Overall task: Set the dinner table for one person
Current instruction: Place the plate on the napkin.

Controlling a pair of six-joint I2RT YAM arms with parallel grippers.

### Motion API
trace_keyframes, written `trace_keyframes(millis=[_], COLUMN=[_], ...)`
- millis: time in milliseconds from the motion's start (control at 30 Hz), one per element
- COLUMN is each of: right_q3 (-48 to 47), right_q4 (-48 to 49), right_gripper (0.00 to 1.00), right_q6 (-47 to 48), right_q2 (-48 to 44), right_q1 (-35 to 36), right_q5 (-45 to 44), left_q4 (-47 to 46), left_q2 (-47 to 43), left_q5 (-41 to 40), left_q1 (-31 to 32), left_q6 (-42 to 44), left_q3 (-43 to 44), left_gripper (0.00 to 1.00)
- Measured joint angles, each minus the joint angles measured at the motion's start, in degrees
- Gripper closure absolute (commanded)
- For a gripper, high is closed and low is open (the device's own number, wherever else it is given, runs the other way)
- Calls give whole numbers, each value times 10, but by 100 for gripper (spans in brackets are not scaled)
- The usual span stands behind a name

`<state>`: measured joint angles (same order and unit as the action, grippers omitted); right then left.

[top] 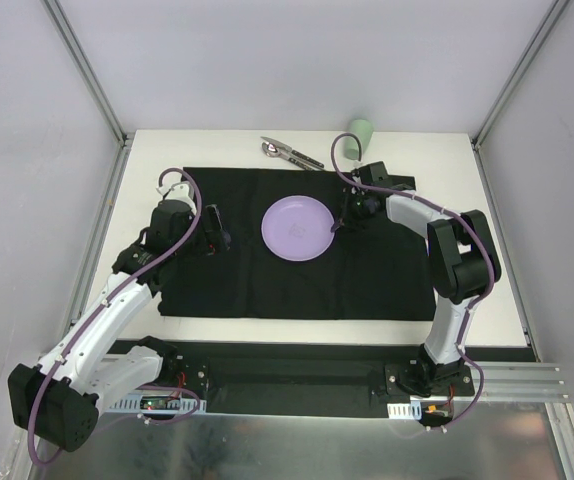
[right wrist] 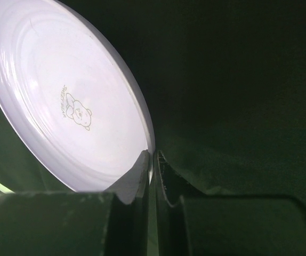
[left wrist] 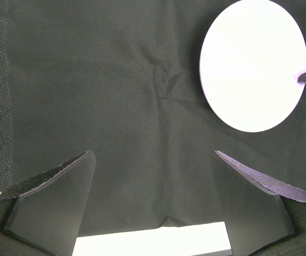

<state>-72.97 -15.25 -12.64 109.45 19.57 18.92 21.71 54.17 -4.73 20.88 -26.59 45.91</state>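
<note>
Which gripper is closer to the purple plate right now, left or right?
Right. The right gripper is closed on the purple plate at its right rim. The left gripper hangs open over the black mat, off the plate's left side, not touching it.

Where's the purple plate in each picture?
Top external: purple plate near the middle of the black mat.
Left wrist: the plate is upper right, glaring white.
Right wrist: upper left, rim pinched by the right gripper.
Shared landmark: the black mat under it.
</note>
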Motion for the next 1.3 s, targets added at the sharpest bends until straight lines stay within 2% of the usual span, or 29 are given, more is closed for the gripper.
trace_keyframes(millis=[200,567,667,700,800,967,1300], right_q3=[0,0,1,1,4,7,4], right_q4=[0,0,0,0,0,0,-30], right_gripper=[99,97,79,66,48,38,33], right_q6=[0,0,0,0,-2,-2,10], right_q2=[0,0,0,0,0,0,-39], right_q1=[4,9,9,9,10,10,6], right_q5=[0,0,0,0,1,2,-22], left_q4=[0,0,0,0,0,0,0], left_q2=[-4,-7,-7,-7,-7,-7,-11], left_q5=[0,0,0,0,0,0,0], left_q1=[0,0,0,0,0,0,0], left_q6=[0,0,0,0,0,0,0], left_q3=[-4,-8,-8,-8,-8,-8,-8], left_gripper=[10,10,10,10,10,10,10])
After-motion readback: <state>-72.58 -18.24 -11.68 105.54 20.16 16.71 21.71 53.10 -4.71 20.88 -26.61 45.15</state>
